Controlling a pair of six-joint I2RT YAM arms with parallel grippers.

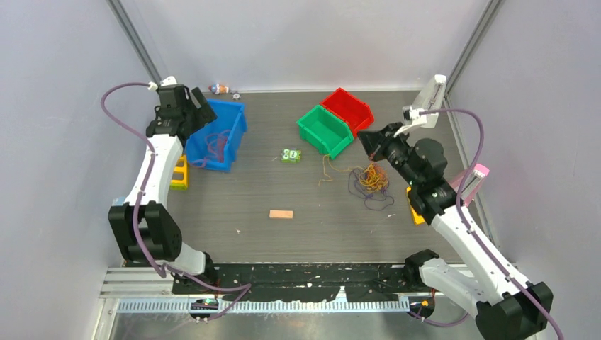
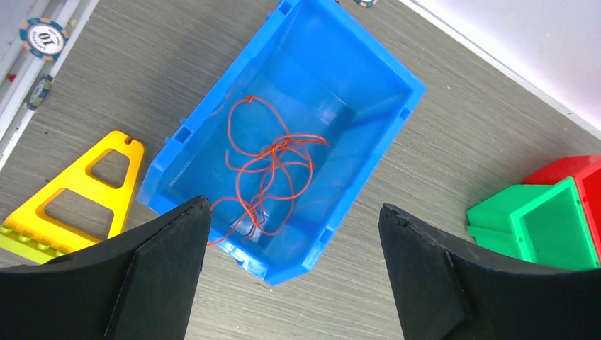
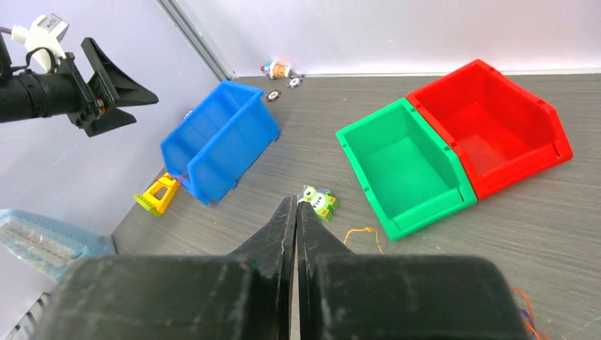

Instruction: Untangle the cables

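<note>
We judge the cables [image 1: 370, 180] near the right edge of the tabletop [image 1: 298, 241] light, limp, snag-prone, best pinched at an outer loop; left gripper [image 2: 294, 209] gapes wide, right gripper [image 3: 295, 205] shut, empty.

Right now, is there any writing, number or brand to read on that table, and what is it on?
"10": on the face of the poker chip by the table's edge.
Second chip next to it: seen too slantwise to read.
Blue bin, green bin, red bin, green toy figure: no lettering visible.
</note>
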